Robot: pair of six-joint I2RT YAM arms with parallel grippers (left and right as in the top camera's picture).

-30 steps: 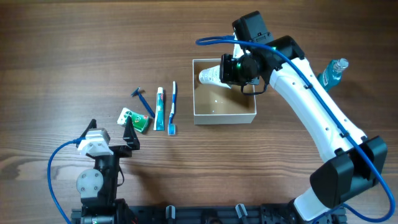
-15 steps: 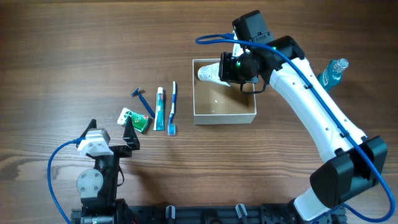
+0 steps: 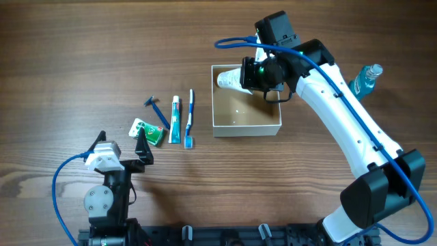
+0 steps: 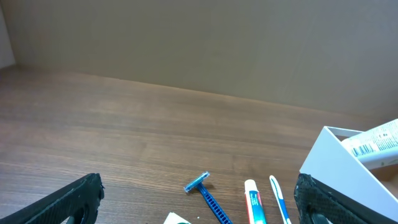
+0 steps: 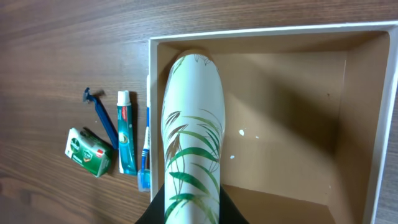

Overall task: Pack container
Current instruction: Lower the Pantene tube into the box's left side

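One thing I'd worry about here: the right gripper [image 5: 189,211] is pinched tight on the tail of a white tube [image 5: 189,124] with a green leaf print. That tube hangs tilted over the back-left corner of the container [image 3: 246,129], its nose right by the left wall. I can't tell if it's touching the rim or just above it. If the jaws let go now, I reckon the tube could land propped on the wall instead of flat on the cardboard floor, or roll out over the edge. Pushing down at this angle looks risky too, since the box is light and nothing pins it, so a nudge on that thin wall could slide it or bend it. The tube also looks soft, so a hard squeeze might crease it. The container itself sits a bit right of the middle of the table [image 3: 102,55], open side up, nothing lying in it yet. The left gripper [image 3: 123,143] is parked at the near left edge with its jaws spread wide, holding nothing. Count time: one container, one leaf tube, one blue razor [image 3: 156,108], one toothpaste [image 3: 175,120], one toothbrush [image 3: 190,117], one green packet [image 3: 147,131], all four of those lined up left of the box, and one clear bottle [image 3: 365,78] off on the right behind the arm.
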